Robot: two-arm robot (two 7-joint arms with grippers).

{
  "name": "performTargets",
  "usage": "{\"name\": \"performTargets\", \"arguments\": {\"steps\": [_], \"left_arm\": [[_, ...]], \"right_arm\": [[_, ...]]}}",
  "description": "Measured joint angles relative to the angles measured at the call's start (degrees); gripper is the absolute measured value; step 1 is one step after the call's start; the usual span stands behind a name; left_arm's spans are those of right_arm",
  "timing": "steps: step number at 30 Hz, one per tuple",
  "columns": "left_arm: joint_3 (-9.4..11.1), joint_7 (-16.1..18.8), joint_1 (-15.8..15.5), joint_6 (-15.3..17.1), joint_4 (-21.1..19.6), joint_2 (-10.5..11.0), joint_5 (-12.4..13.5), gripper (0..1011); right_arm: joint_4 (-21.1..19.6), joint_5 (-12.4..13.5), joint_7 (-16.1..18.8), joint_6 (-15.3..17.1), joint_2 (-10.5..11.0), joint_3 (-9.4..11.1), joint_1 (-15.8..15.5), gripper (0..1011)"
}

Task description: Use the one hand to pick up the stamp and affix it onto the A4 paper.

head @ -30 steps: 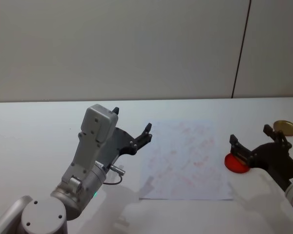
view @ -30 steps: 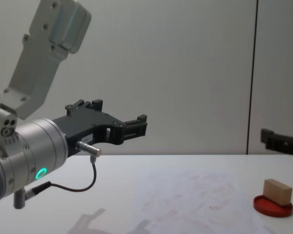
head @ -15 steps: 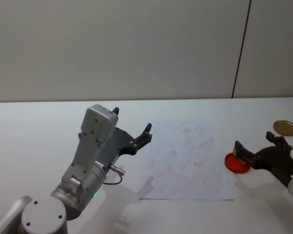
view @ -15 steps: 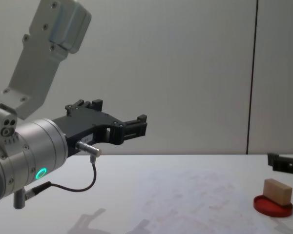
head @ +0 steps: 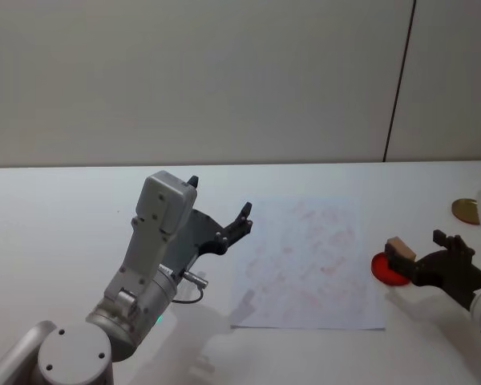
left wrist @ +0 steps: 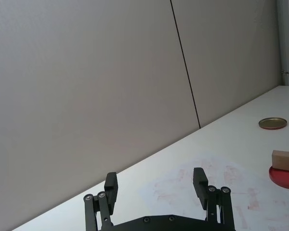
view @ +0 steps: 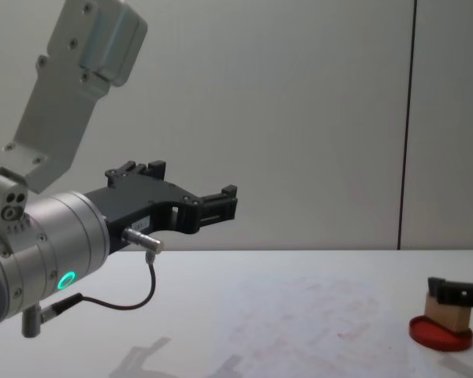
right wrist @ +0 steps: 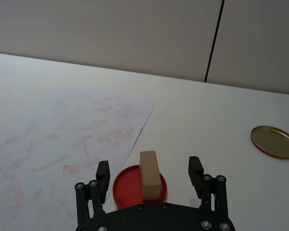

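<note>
Desk (head: 64, 208): white, flat, carries every item listed.

Paper (head: 305, 261): white sheet lying flat mid-desk, marked all over with faint pinkish-red prints. All places below are taken from it.

Red disc (head: 382, 269): low and round, on the desk just off the paper's right edge, towards the near corner. Close beside the sheet; whether it touches the edge I cannot tell.

Stamp (head: 399, 248): small tan wooden block, standing on the red disc, so also just right of the paper.

Right claw (right wrist: 149, 168): black, on a silver-white arm, low over the desk right of the paper. Spread wide, one finger (right wrist: 103, 172) on each side of the stamp, with a gap between each finger and the wood. Holding nothing.

Left claw (head: 219, 197): black, on a large grey arm with a looped black cable, held up in the air off the paper's left edge. Spread wide, nothing between the fingers.

Gold lid (head: 465, 210): flat and round, on the desk well right of the paper, beyond the red disc.
</note>
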Motion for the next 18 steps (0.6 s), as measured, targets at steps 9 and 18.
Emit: {"name": "performTargets", "arguments": {"steps": [9,18], "left_arm": [[0.0,0.0,0.0,0.0,0.0,0.0,0.0,993],[0.0,0.0,0.0,0.0,0.0,0.0,0.0,993]], "right_arm": [[3.0,0.1,0.6,1.5,-0.8,-0.3,1.7,1001],[5.1,0.1,0.7,2.4,-1.5,-0.7,2.9,858]]}}
